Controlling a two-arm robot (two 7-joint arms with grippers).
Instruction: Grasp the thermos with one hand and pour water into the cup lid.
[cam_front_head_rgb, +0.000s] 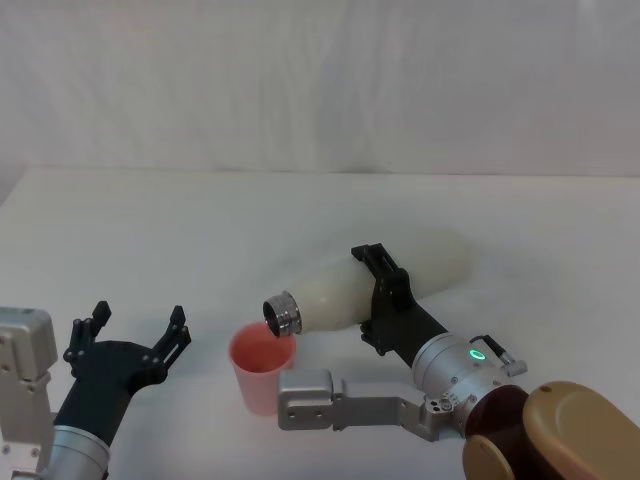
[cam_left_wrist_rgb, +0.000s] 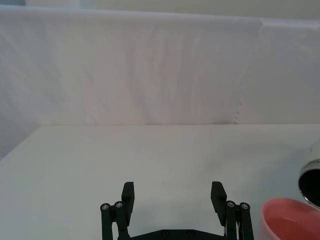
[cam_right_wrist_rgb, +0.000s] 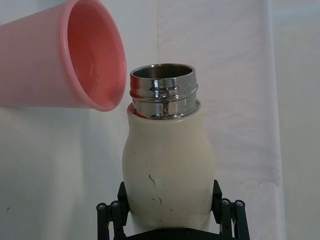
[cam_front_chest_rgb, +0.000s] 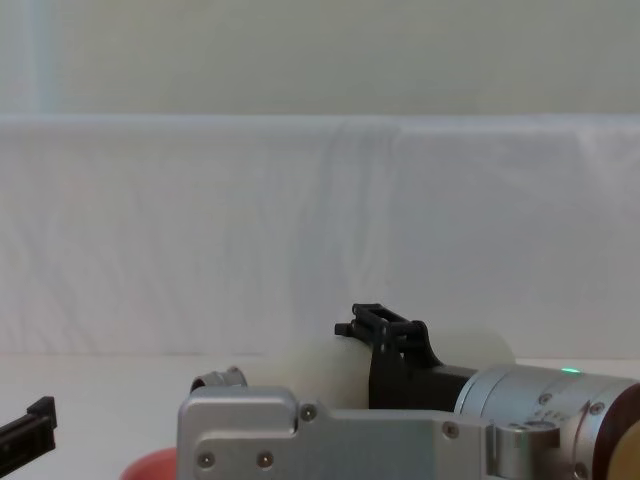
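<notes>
Thermos (cam_front_head_rgb: 375, 285): clamped by right gripper (cam_front_head_rgb: 385, 300), tipped over cup lid (cam_front_head_rgb: 263, 365) near table (cam_front_head_rgb: 150, 230) front edge. Left gripper (cam_front_head_rgb: 135, 330): splayed, idle. Risk: steel neck nudges rim, toppling lid.

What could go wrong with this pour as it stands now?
The thermos, tipped almost level in the right gripper, has its steel neck at the cup lid's rim, not centred, so water may miss. The light lid stands unheld and a nudge could tip it; the left gripper hangs open beside it.
</notes>
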